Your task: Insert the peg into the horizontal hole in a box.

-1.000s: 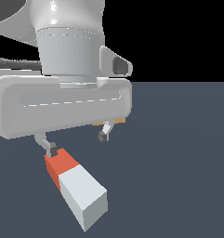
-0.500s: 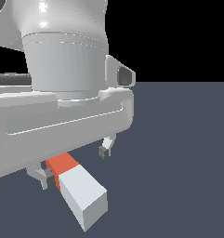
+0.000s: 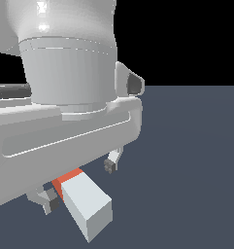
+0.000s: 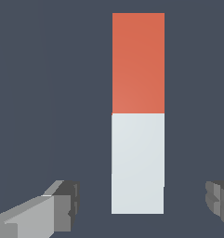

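Looking at the exterior view first: the arm's bulk fills the exterior view's left, and the gripper hangs low over the dark floor. Fingers spread wide, one either side of the peg, neither touching it. Peg lies flat on the floor, white end nearest this camera, orange-red end tucked under the hand. Box and hole not visible here; whether the arm hides them, cannot tell.

Wrist view: peg lies between the two fingers, clear floor showing on both sides of the white part. Jaws released, holding nothing. No box in this view either.

Progress, as a judgement: early stage. Hand is set astride the white end, ready for a grasp; closing, lifting, lining up with the hole and pushing in are all left to do.

Writing: none. No brand, label or marking on arm, peg or floor.
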{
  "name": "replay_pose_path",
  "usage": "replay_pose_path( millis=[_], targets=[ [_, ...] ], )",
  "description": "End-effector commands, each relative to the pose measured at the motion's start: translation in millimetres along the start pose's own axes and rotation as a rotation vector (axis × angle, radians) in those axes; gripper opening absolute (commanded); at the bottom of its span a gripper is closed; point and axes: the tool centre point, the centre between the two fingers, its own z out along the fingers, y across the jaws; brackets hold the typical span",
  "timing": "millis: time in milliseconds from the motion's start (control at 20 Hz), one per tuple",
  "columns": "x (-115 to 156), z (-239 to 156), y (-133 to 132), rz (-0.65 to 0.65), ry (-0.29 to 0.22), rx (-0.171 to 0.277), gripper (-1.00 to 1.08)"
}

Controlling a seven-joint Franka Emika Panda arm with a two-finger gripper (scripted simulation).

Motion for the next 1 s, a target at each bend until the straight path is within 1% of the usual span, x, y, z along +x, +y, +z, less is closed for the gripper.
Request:
replay_pose_path(
  millis=[0,400,800,950],
  targets=[
    [0.1,-0.2,0.7,-0.001,0.000,0.000,1.00],
    [0.8,4.8,1.0,0.002,0.000,0.000,1.00],
    [2.0,39.7,0.7,0.003,0.000,0.000,1.00],
    [1.7,47.3,1.0,0.003,0.000,0.000,1.00]
  ],
)
